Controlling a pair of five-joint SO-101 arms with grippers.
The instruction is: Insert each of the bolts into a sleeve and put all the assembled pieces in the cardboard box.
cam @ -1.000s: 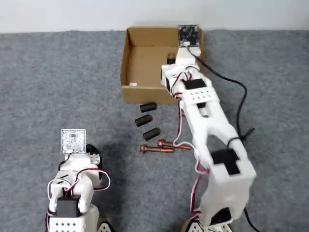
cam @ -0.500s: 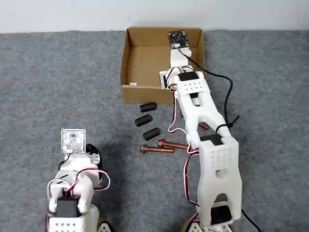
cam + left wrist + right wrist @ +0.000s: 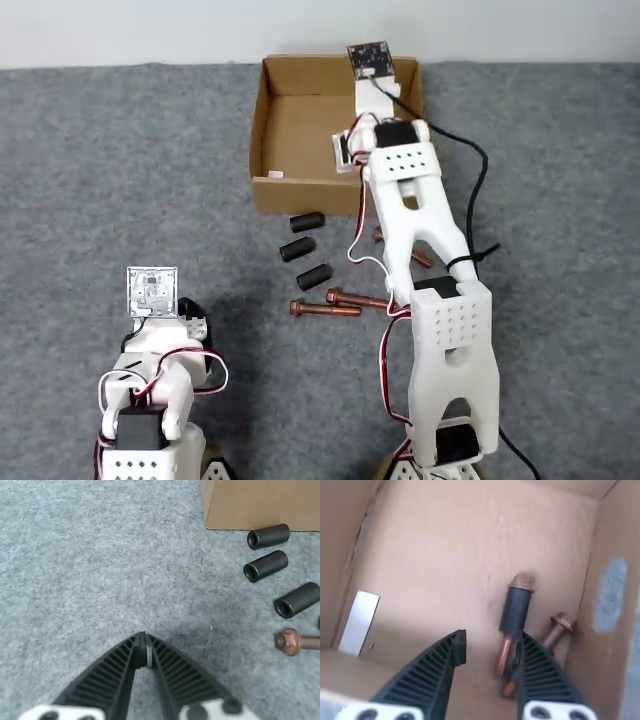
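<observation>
One grey worktop (image 3: 120,150) carried everything, and we placed the rest by the cardboard box (image 3: 258,120). The right arm (image 3: 420,230) stretched over the box's near wall, its right fingers (image 3: 435,670) spread apart and holding nothing, just above the box floor. The left arm (image 3: 150,400) sat well back from the box, its left fingers (image 3: 110,675) pressed together on nothing. Inside the box, by a side wall, lay one assembled piece (image 3: 515,607), a bolt through a sleeve. Three loose sleeves (image 3: 308,221) (image 3: 297,249) (image 3: 314,276) lay just outside the near wall, and two bolts (image 3: 325,309) (image 3: 357,298) a little farther out.

We judged the drop done. A good finish meant lifting straight up, clear of piece and wall, so the box would not shift.

The arm hid part of the box and most of a third bolt (image 3: 420,259). Another bolt (image 3: 559,625) in the box lay partly behind a finger, so we could not tell whether it wore a sleeve.
</observation>
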